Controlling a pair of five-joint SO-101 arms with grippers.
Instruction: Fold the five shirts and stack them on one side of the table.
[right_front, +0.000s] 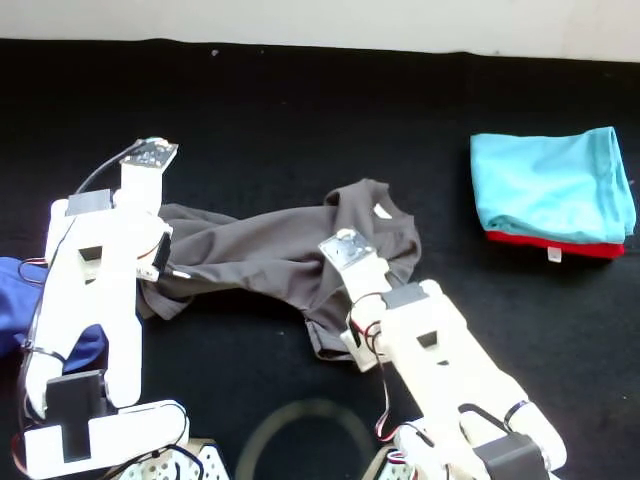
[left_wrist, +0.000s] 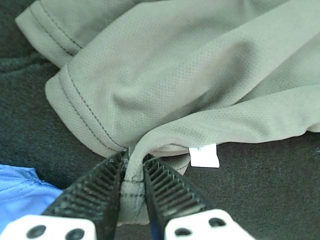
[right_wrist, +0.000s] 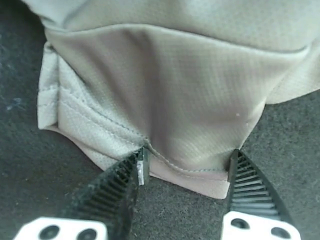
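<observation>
A grey shirt (right_front: 270, 250) lies crumpled across the middle of the black table (right_front: 300, 110). In the left wrist view my left gripper (left_wrist: 132, 169) is shut on a raised fold of the grey shirt (left_wrist: 165, 75), next to its white tag (left_wrist: 204, 156). My right gripper (right_wrist: 187, 167) is open at the near hem of the grey shirt (right_wrist: 170, 100), one finger at each side of a folded edge. A folded cyan shirt (right_front: 550, 180) sits on a folded red shirt (right_front: 555, 243) at the right. A blue shirt (right_front: 18, 290) lies bunched at the left edge.
The left arm (right_front: 100, 290) stands over the shirt's left end and the right arm (right_front: 430, 350) over its near right part. Bare black cloth stretches along the back and between the grey shirt and the folded stack. A pale wall (right_front: 400, 20) borders the far edge.
</observation>
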